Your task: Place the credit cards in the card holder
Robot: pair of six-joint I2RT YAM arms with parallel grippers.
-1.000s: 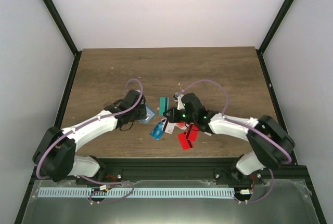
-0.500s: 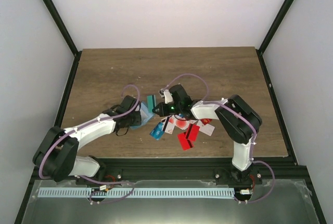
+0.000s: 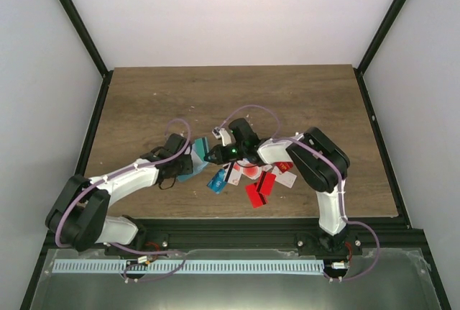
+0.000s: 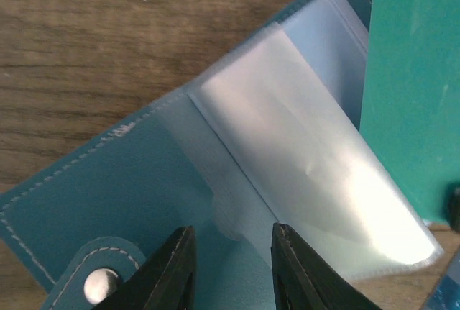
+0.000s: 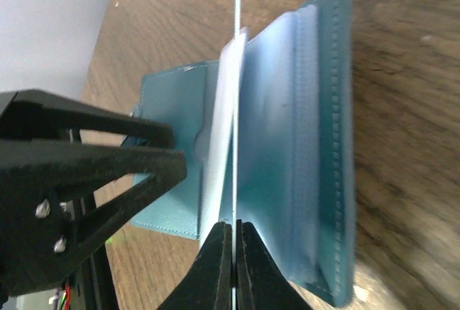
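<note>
**Card meets open holder**

On the wooden table [image 3: 287,101] the card holder [image 4: 108,202] lies open beneath the left gripper [image 4: 231,234], whose jaws are narrowly apart. The right gripper [image 5: 235,227] pinches a teal-green card [image 4: 413,87] edge-on at the holder's clear sleeves [image 4: 309,166]. Loose cards [image 3: 259,180] lie nearby.

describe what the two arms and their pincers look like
Both the left arm and right arm have white link shells joined by bulky black joints, with a thin lilac cable looping along each. The left pincer and right pincer are black, with slim fingers tapering to the tips. A small green light glows near the right wrist.
</note>
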